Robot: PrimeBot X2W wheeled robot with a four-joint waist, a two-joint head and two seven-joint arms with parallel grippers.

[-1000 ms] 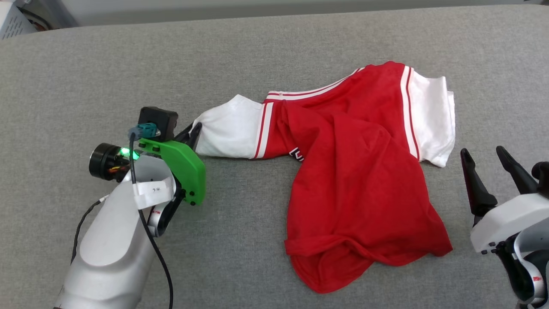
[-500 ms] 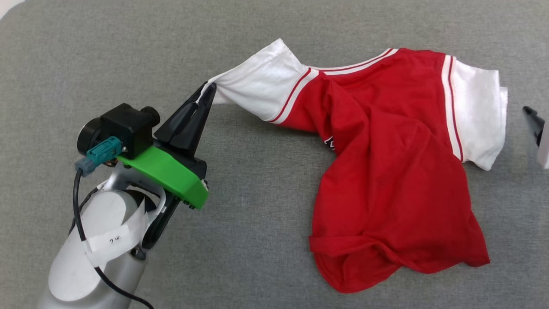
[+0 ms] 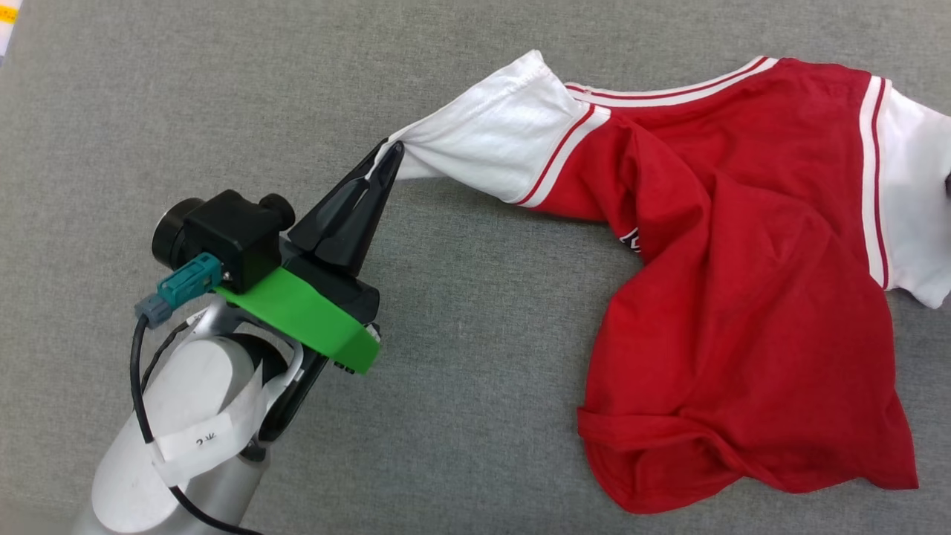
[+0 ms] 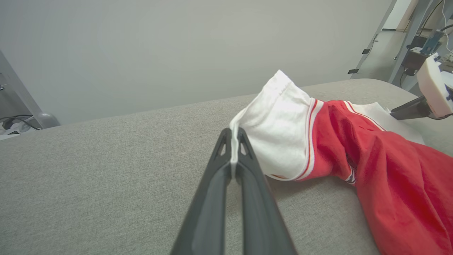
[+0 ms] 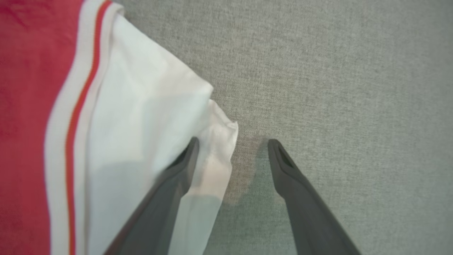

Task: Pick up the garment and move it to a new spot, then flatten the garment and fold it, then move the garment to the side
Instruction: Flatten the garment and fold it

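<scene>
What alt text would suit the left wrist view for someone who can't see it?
The left tool, its two dark fingers shut together, pinches the white sleeve of a red shirt and holds it up off a grey fabric surface. The red body trails away to the right.

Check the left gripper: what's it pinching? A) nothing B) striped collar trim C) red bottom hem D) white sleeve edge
D: the left gripper is shut on the edge of a white sleeve of the garment; in the left wrist view, white cloth shows between its closed tips.
</scene>
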